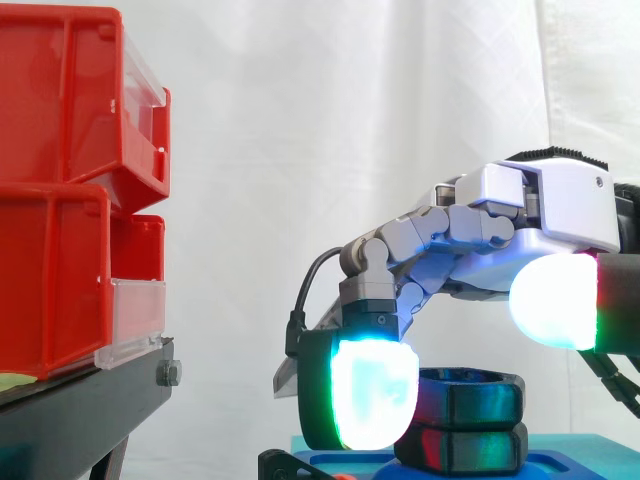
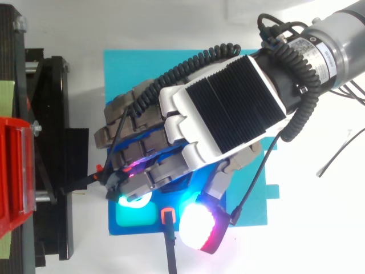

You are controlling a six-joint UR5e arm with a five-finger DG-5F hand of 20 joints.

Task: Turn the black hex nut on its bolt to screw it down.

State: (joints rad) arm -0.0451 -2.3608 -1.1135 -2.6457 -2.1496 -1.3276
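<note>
Where red bins (image 1: 60, 200) stack on a black stand (image 1: 90, 400) at left, the robot hand (image 1: 560, 210) reaches in from the right, palm down; whether it grips anything cannot be told. Beneath it, the black hex nut (image 1: 480, 400) stands on a blue base (image 1: 560, 466).

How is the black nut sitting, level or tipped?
Level: in the side view the black hex nut lies flat, top edge horizontal, stacked on a second black ring above the blue base.
</note>
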